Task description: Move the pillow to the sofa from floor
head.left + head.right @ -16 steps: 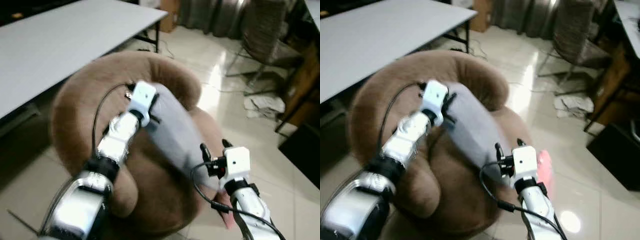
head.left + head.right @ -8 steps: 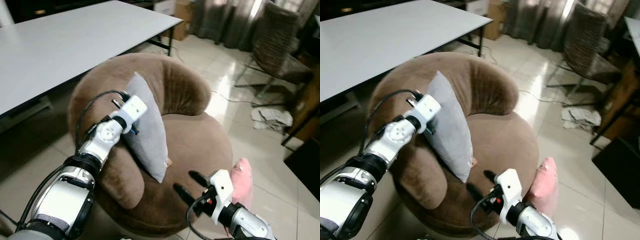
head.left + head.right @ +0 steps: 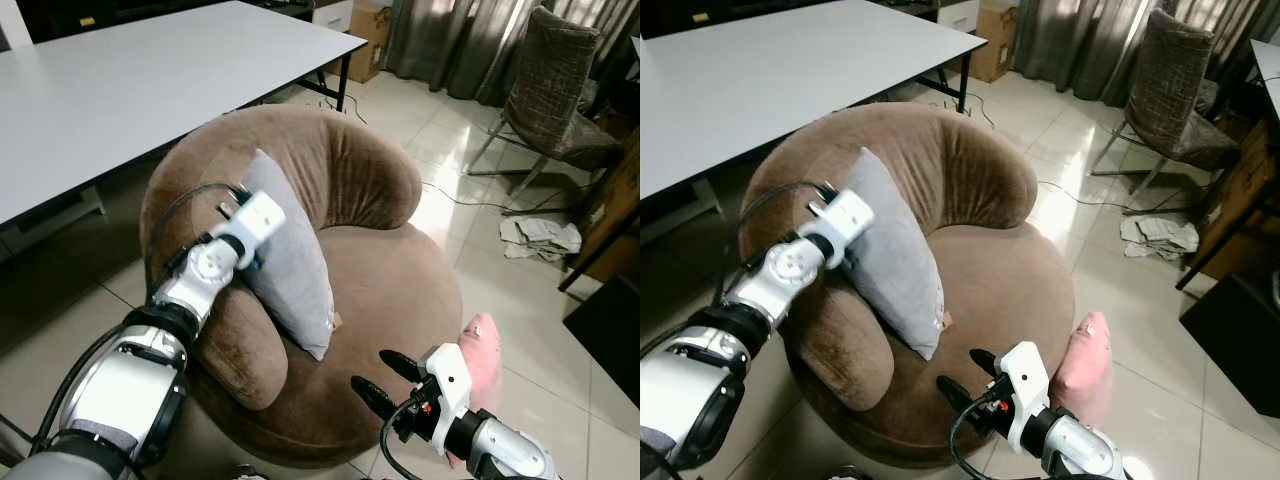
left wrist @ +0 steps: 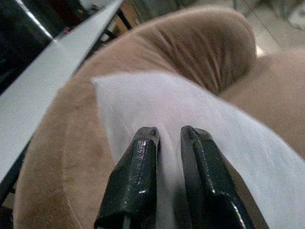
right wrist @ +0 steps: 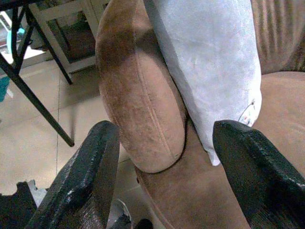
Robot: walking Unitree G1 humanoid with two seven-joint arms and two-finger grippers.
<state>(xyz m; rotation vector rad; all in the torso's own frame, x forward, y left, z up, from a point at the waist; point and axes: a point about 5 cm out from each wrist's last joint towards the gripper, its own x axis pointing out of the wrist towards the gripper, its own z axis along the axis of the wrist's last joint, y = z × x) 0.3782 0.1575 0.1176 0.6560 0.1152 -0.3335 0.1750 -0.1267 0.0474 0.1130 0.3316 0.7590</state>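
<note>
Leaning on its edge against the left armrest, the grey pillow [image 3: 290, 255] stands tilted on the brown sofa [image 3: 385, 290], its lower corner down on the seat and its upper corner up near the curved backrest. The left gripper [image 4: 167, 136] is at the pillow's upper left part, and the wrist view shows its two black fingers [image 4: 138, 162] drawn close together with a fold of grey cloth pinched between them, so it is clenched on the pillow. The silver left arm [image 3: 190, 290] reaches over the armrest [image 3: 245, 345] from the near left side.

The right gripper [image 3: 383, 381] hangs low at the near edge of the sofa, in front of the seat, well apart from the pillow. Its fingers [image 5: 90, 176] are spread wide and hold nothing; between them the wrist view looks at the armrest's rounded end and the pillow's lower corner, where a small tag [image 5: 248, 112] shows.

A pink cushion [image 3: 1085, 365] lies on the tiled floor [image 3: 540, 330] just beside the sofa's right near side. A white table [image 3: 130, 80] stands on the far left, behind the sofa. Farther off on the right are a woven chair [image 3: 555, 85], some crumpled paper [image 3: 540, 235] on the floor, and curtains [image 3: 450, 40] at the far wall.
</note>
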